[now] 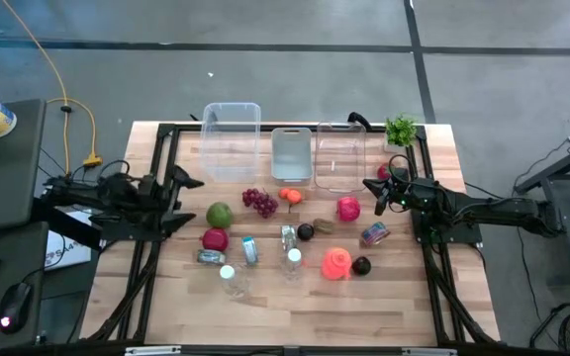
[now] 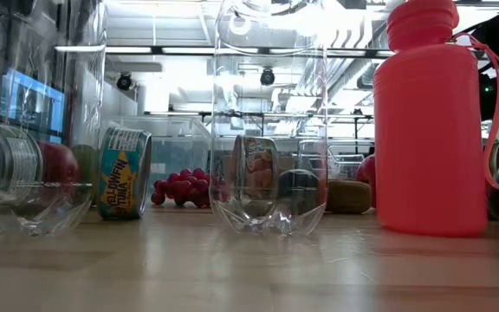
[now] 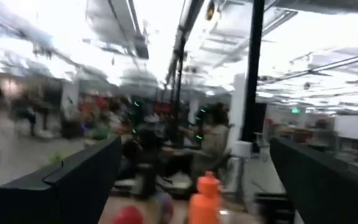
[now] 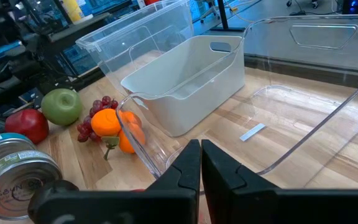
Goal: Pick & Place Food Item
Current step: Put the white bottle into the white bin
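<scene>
Food lies in the middle of the table: a green apple (image 1: 219, 214), a red apple (image 1: 215, 238), purple grapes (image 1: 259, 202), an orange fruit (image 1: 290, 196) and a red fruit (image 1: 348, 209). My left gripper (image 1: 188, 201) stands open at the table's left edge, tipped upward, with nothing between its fingers (image 3: 82, 183). My right gripper (image 1: 376, 188) is shut and empty. It hangs by the near right corner of a clear bin (image 1: 340, 158). The right wrist view shows its fingers (image 4: 190, 163) closed together in front of that bin's rim (image 4: 138, 134).
Three bins stand along the far edge: a clear one (image 1: 231, 138), a grey-white one (image 1: 291, 155) and the clear one by my right gripper. Cans (image 2: 124, 173), clear bottles (image 2: 267, 130), an orange-red bottle (image 1: 336, 263) and dark round items (image 1: 361, 265) crowd the near half. A small plant (image 1: 401, 130) is far right.
</scene>
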Controlling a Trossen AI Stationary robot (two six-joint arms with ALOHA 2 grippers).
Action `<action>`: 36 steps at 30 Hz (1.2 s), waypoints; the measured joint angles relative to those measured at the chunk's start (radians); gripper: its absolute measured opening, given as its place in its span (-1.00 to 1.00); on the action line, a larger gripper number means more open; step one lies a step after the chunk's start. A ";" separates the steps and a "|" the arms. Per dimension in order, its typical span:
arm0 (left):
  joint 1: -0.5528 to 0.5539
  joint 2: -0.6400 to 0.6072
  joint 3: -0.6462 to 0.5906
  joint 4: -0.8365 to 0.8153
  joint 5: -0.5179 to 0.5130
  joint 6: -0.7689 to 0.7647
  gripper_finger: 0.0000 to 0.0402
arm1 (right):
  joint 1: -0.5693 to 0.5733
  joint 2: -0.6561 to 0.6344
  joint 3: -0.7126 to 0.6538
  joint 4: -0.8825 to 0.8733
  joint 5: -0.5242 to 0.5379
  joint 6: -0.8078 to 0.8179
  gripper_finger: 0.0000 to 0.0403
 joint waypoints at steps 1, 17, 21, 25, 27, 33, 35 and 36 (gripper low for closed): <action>-0.009 0.041 0.029 -0.020 0.000 -0.018 0.99 | 0.000 0.000 0.000 0.000 0.000 0.000 -0.99; -0.333 0.739 0.696 -0.545 -0.139 0.088 0.99 | 0.000 0.000 0.000 0.000 0.000 0.000 -0.99; -0.415 0.755 0.740 -0.552 -0.198 0.069 0.99 | 0.000 0.000 0.000 0.000 0.000 0.000 -0.99; -0.475 0.720 0.748 -0.568 -0.314 -0.026 0.99 | 0.000 0.000 0.000 0.000 0.000 0.000 -0.99; -0.487 0.720 0.749 -0.595 -0.331 -0.085 0.99 | 0.000 0.000 0.000 0.000 0.000 0.000 -0.99; -0.532 0.799 0.747 -0.604 -0.426 -0.102 0.99 | 0.000 0.000 0.000 0.000 0.000 0.000 -0.99; -0.542 0.831 0.748 -0.579 -0.460 -0.114 0.99 | 0.000 0.000 0.000 0.000 0.000 0.000 -0.99; -0.549 0.847 0.747 -0.574 -0.469 -0.113 0.99 | 0.000 0.000 0.000 0.000 0.000 0.000 -0.99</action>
